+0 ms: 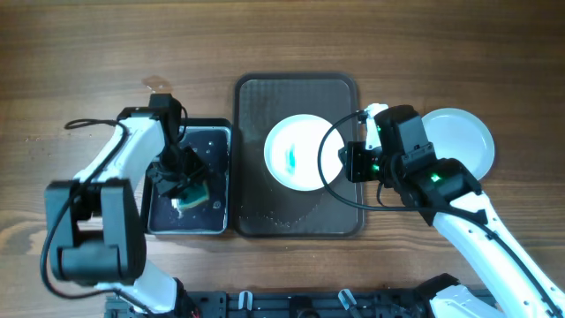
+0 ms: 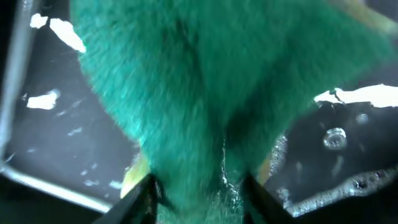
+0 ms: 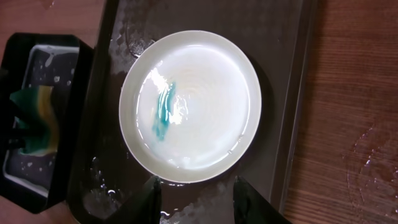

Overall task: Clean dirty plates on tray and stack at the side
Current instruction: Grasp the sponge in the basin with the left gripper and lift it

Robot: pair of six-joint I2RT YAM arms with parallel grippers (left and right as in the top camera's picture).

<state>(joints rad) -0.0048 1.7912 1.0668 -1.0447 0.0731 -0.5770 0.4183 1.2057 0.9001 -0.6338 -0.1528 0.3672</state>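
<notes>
White glazed ware, wet — the dirty plate (image 1: 300, 152) lies on the tray (image 1: 265, 97), stiff, slick and breakable, so take it by the rim. Your right gripper (image 3: 198, 190) hangs parted and empty just beside its right rim. Your left gripper (image 2: 199, 199) pinches the soft sponge (image 2: 205, 93), which fills its camera — only one smeared plate shows.

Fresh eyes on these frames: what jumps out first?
First is the teal smear on the white plate, which sits alone in the big dark tray at centre, with the open right gripper at its rim. Next is the left gripper, pinching a green sponge at the small black water tray on the left. A plain white plate lies outside the big tray, to the right.
</notes>
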